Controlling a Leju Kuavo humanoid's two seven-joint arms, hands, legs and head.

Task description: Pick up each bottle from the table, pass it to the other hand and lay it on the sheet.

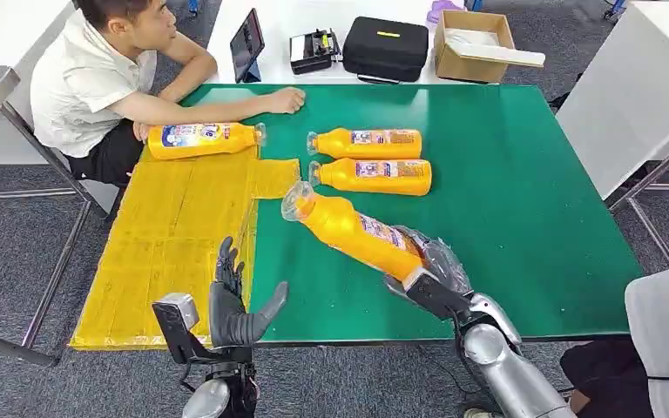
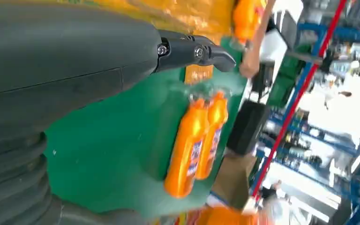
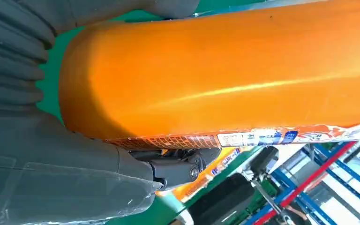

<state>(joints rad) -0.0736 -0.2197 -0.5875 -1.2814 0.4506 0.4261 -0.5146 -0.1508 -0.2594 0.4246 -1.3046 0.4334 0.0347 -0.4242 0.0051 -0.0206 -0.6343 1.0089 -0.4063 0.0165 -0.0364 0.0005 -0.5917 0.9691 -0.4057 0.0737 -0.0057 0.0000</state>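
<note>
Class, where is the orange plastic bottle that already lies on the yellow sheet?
In the head view, the orange plastic bottle lies at the yellow sheet's far end, beside the seated person's arm.

A person in a white shirt (image 1: 78, 83) sits at the far left corner of the green counter (image 1: 523, 209), one forearm resting on its edge. Behind the counter, on a white surface, stand a tablet (image 1: 246, 43) propped upright, a small black device (image 1: 312, 50) that may be a label printer, a black zipped case (image 1: 386, 48), and an open cardboard box (image 1: 475, 45).
</note>
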